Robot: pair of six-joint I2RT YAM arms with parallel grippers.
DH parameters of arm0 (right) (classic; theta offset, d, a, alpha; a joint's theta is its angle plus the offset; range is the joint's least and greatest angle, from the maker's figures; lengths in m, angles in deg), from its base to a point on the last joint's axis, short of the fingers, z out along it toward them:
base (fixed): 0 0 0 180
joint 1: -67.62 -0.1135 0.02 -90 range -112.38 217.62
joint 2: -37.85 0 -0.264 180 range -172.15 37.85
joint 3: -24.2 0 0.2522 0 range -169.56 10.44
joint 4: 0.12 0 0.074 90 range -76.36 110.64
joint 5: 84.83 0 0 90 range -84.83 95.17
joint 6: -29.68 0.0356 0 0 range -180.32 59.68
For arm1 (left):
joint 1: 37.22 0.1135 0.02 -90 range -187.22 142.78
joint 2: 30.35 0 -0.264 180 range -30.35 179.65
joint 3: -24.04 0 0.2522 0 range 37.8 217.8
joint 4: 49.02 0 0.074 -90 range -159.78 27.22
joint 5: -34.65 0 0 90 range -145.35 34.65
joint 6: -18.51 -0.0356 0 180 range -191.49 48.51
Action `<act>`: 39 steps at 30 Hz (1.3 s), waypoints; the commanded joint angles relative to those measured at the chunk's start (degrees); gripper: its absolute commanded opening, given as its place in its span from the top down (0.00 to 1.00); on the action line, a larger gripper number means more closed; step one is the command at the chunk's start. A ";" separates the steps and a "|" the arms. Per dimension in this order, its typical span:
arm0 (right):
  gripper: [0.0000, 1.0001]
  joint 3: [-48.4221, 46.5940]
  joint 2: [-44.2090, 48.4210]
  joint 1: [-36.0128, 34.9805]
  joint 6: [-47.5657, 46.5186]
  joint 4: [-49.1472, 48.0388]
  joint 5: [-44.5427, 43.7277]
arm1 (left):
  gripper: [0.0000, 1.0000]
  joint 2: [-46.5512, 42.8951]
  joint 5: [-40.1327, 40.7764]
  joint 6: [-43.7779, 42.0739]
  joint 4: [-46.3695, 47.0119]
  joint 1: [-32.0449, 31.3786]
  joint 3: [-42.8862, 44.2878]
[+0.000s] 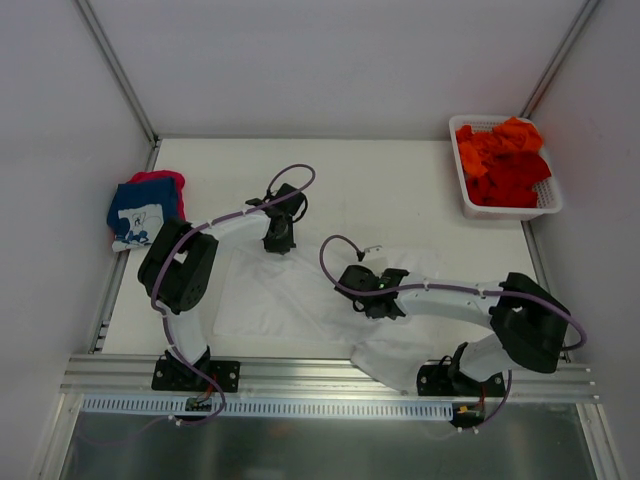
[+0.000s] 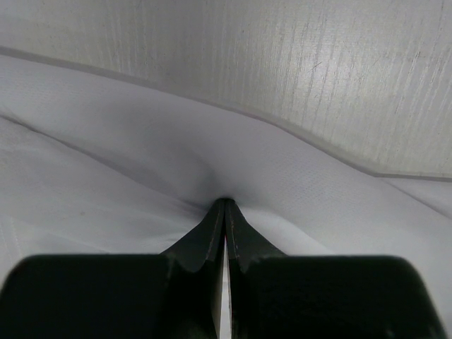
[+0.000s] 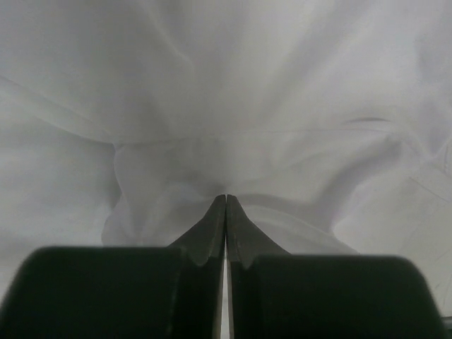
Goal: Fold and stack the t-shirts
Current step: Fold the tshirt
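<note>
- One white t-shirt (image 1: 270, 300) lies spread across the middle of the table (image 1: 380, 190), and its near right part spills over the table's front edge.
- One navy t-shirt (image 1: 140, 215) with white print sits folded at the table's left edge. One pink-red t-shirt (image 1: 160, 180) is under it, showing along its far side.
- The orange and red t-shirts (image 1: 505, 160) are heaped in the single white lattice basket (image 1: 510, 210) at the far right corner. How many are in the heap cannot be told.
- There are two grippers, and both are down on the white t-shirt.
- The left gripper (image 1: 280, 245) is at the shirt's far left edge, and the right gripper (image 1: 375, 300) is near its middle right.
- Only the top view shows all the shirts, the basket and where each arm reaches. It is too far off to show how the jaws stand.
- The left wrist view shows the left gripper (image 2: 225, 201) with its jaws pressed together. The white cloth (image 2: 106, 183) is puckered into their tips, and the shirt's edge lies against the bare table (image 2: 318, 70) beyond.
- The right wrist view shows the right gripper (image 3: 226, 198) with its jaws likewise closed on a gathered fold of the white cloth (image 3: 212, 85). Cloth fills nearly the whole view.
</note>
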 commanded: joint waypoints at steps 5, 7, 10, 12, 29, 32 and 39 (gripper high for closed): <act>1.00 -0.54 -3.02 2.36 -4.42 -6.04 2.74 | 1.00 -2.59 0.49 0.53 -0.45 -0.51 -0.36; 1.00 -0.71 -3.55 2.54 -4.68 -6.22 2.92 | 1.00 -2.51 0.41 0.44 -0.36 -0.51 -0.44; 1.00 -0.63 -3.90 2.54 -4.77 -6.40 3.53 | 1.00 -2.59 0.67 0.18 -0.36 -0.51 -0.62; 1.00 -0.63 -4.25 2.63 -4.77 -6.57 4.85 | 1.00 -2.51 0.76 0.00 -0.36 -0.51 -0.62; 1.00 5.61 8.31 -8.44 8.49 4.94 6.35 | 1.00 -3.12 0.85 -0.44 -0.45 -0.51 0.26; 0.99 5.70 10.16 -10.99 10.69 6.61 6.61 | 1.00 -3.12 1.02 -0.62 -0.45 -0.51 0.26; 1.00 3.51 9.45 -16.26 13.77 8.27 6.63 | 1.00 -3.47 1.20 -0.53 -0.45 -0.51 0.26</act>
